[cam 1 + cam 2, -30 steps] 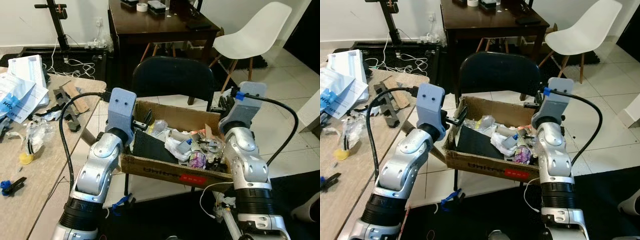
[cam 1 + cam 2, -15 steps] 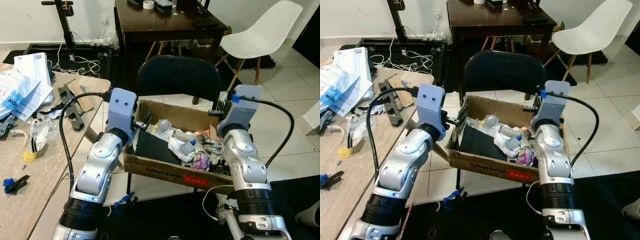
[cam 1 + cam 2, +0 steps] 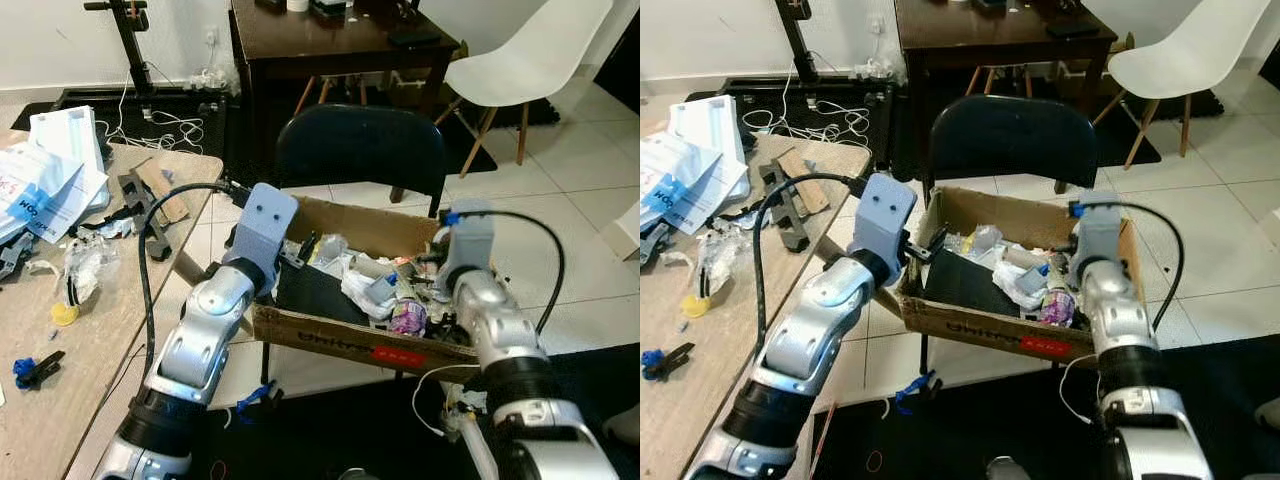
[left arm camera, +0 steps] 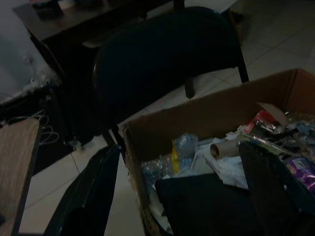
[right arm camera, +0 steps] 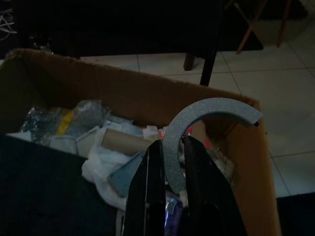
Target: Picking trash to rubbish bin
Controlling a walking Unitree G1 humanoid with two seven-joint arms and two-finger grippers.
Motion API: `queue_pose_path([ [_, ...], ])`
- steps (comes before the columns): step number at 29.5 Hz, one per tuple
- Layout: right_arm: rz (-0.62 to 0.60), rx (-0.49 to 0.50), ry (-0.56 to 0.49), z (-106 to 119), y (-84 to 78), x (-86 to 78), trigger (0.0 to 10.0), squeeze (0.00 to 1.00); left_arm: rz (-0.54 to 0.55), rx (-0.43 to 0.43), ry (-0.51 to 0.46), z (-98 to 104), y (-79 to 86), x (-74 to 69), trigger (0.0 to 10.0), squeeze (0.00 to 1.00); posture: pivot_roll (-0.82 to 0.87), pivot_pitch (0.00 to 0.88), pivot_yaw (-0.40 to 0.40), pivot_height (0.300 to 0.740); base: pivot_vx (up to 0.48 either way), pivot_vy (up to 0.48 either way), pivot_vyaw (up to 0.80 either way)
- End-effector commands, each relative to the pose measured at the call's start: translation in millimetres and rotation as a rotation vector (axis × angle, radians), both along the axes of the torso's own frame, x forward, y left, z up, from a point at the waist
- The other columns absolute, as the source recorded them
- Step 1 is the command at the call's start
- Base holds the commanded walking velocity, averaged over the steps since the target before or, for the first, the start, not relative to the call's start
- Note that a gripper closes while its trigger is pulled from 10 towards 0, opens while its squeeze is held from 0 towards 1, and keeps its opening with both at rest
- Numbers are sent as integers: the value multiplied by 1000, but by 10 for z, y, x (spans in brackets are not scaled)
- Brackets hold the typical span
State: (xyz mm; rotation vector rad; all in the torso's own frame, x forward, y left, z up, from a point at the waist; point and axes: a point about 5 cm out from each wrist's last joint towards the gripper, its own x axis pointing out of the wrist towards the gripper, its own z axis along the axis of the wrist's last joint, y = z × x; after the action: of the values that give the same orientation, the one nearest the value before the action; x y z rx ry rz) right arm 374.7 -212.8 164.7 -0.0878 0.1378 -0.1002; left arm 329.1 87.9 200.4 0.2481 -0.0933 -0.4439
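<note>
A brown cardboard box (image 3: 345, 347) full of trash rests on a black chair (image 3: 360, 150). Inside lie crumpled white paper (image 3: 368, 290), a cardboard tube (image 5: 125, 141), clear plastic (image 5: 83, 115) and a black sheet (image 3: 310, 295). My left gripper (image 3: 303, 250) is open at the box's left wall, one finger (image 4: 88, 196) outside it and the other finger (image 4: 273, 189) over the trash. My right gripper (image 5: 171, 147) hangs over the box's right side, shut on a grey curved strip (image 5: 209, 114).
A dark wooden table (image 3: 330, 50) stands behind the chair, a white chair (image 3: 530, 60) to its right. At my left, a desk (image 3: 70, 360) carries papers (image 3: 40, 180) and small clutter. Cables (image 3: 170, 120) lie on the floor by a black stand. Tiled floor lies to the right.
The whole view has shifted a little. My left wrist has swung closer to the box's left wall. My right wrist has tipped lower over the box's right side.
</note>
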Motion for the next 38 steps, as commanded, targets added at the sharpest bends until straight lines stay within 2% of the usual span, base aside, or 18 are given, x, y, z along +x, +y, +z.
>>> queue_pose_path([
  [1, -30, 17, 19, -89, -52, -13, 10000, 0, -15, 31, 24, -37, 3, 15, 10000, 0, 109, 224, 62, 740, 0, 0, 0],
  [3, -49, 44, -4, -56, -80, 13, 10000, 0, -18, 48, 25, -40, 12, 27, 10000, 0, 110, 232, 74, 740, 0, 0, 0],
  [12, -37, 13, -49, -9, -62, 56, 10000, 0, -9, 76, 50, -100, 25, 36, 10000, 0, 117, 250, 96, 740, 0, 0, 0],
  [16, -38, 31, -169, 158, -64, 79, 10000, 0, 102, 62, 62, -111, 146, 91, 10000, 0, 126, 262, 90, 740, 0, 0, 0],
  [19, -25, 34, -210, 223, -53, 85, 10000, 0, 145, 43, 72, -118, 198, 115, 10000, 0, 126, 262, 90, 740, 0, 0, 0],
  [20, -3, 48, -222, 241, -35, 86, 10000, 725, 162, 36, 76, -117, 220, 127, 10000, 0, 125, 261, 89, 740, 0, 0, 0],
  [21, 12, 58, -228, 249, -23, 86, 10000, 725, 171, 32, 77, -117, 232, 134, 10000, 0, 125, 261, 89, 740, 0, 0, 0],
  [22, 17, 58, -227, 246, -16, 84, 10000, 1000, 173, 31, 77, -116, 237, 137, 10000, 0, 125, 261, 89, 740, 0, 0, 0],
  [25, -15, 2, -211, 224, -29, 87, 10000, 1000, 171, 30, 77, -113, 234, 137, 10000, 0, 125, 258, 88, 740, 0, 0, 0],
  [26, -26, -16, -205, 214, -37, 91, 10000, 549, 169, 29, 77, -112, 229, 138, 10000, 0, 123, 257, 89, 740, 0, 0, 0],
  [29, -24, -14, -205, 206, -38, 95, 10000, 549, 171, 29, 77, -110, 223, 138, 10000, 0, 123, 257, 89, 740, 0, 0, 0],
  [30, -22, 0, -224, 224, -16, 91, 10000, 0, 173, 23, 74, -108, 223, 138, 10000, 0, 120, 254, 88, 740, 0, 0, 0],
  [34, 15, 53, -291, 291, 109, 73, 10000, 0, 196, -5, 65, -95, 243, 147, 10000, 0, 112, 248, 83, 740, 0, 0, 0],
  [36, 113, 97, -347, 363, 361, 40, 10000, 0, 225, -58, 54, -60, 260, 166, 10000, 0, 106, 239, 68, 740, 0, 0, 0],
  [37, 113, 97, -347, 363, 361, 40, 10000, 0, 225, -58, 54, -60, 260, 166, 10000, 0, 106, 239, 68, 740, 0, 0, 0],
  [38, 145, 114, -383, 415, 478, 12, 10000, 0, 242, -106, 47, -37, 276, 162, 10000, 0, 102, 237, 63, 740, 0, 0, 0],
])
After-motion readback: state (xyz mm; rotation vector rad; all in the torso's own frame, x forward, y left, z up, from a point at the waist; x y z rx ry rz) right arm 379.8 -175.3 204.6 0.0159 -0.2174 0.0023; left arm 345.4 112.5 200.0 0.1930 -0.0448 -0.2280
